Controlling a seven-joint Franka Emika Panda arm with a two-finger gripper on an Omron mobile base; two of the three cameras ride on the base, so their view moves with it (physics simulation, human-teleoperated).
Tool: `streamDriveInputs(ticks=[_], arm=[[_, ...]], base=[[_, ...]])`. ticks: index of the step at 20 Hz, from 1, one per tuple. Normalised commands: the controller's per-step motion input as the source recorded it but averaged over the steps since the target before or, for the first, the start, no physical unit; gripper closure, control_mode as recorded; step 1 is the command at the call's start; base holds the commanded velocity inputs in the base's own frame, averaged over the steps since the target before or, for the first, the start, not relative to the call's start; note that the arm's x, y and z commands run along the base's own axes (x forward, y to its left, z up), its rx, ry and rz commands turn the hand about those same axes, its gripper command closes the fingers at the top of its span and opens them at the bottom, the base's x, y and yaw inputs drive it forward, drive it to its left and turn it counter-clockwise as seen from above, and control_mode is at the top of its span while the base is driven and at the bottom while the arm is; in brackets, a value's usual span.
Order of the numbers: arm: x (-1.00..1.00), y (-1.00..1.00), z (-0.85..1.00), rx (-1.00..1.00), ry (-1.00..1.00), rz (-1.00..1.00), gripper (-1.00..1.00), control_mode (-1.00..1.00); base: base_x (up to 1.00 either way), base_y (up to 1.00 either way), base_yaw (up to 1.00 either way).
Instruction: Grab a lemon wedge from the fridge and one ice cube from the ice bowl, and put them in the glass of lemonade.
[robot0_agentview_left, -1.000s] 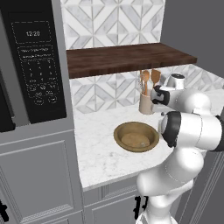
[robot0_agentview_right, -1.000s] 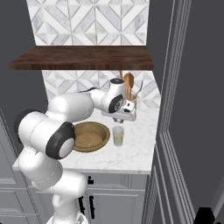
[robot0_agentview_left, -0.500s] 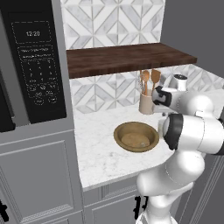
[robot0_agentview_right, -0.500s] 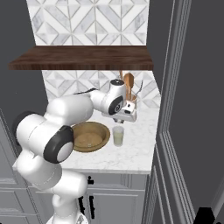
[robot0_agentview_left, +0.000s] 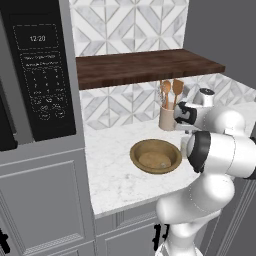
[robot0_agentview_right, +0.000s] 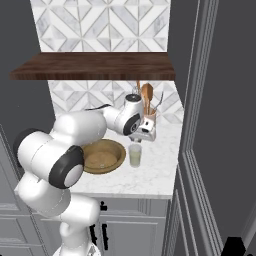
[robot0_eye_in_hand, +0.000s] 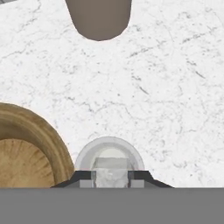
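In the hand view my gripper is shut on a pale whitish ice cube, held right above the round mouth of the glass of lemonade. From the right base view, the gripper hangs just over the glass of lemonade on the marble counter. The brown wooden ice bowl sits immediately left of the glass; its rim shows at the hand view's left. The lemon wedge is out of view. A tall dark grey fridge side rises at the right.
A beige cup with wooden spoons stands against the tiled wall behind the glass. A dark wooden shelf hangs above the counter. A black microwave sits at the left. The counter's front edge is near the glass.
The hand has eased slightly lower and nearer over the glass, still gripping the ice cube. Bowl, glass and cup have not moved.
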Motion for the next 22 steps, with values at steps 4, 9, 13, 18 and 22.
streamDriveInputs(ticks=[4,9,13,18,22], arm=[[0.00,0.00,-0.04,0.00,-0.04,0.00,1.00,-1.00],[0.00,0.00,0.00,0.00,-0.01,0.00,-1.00,-1.00],[0.00,0.00,0.00,0.00,0.00,0.00,-1.00,-1.00],[0.00,0.00,0.00,0.00,0.00,0.00,-1.00,-1.00],[-0.01,0.00,0.00,0.00,0.00,0.00,-1.00,-1.00]], base=[[0.00,0.00,0.00],[0.00,0.00,0.00],[0.00,0.00,0.00],[0.00,0.00,0.00],[0.00,0.00,0.00]])
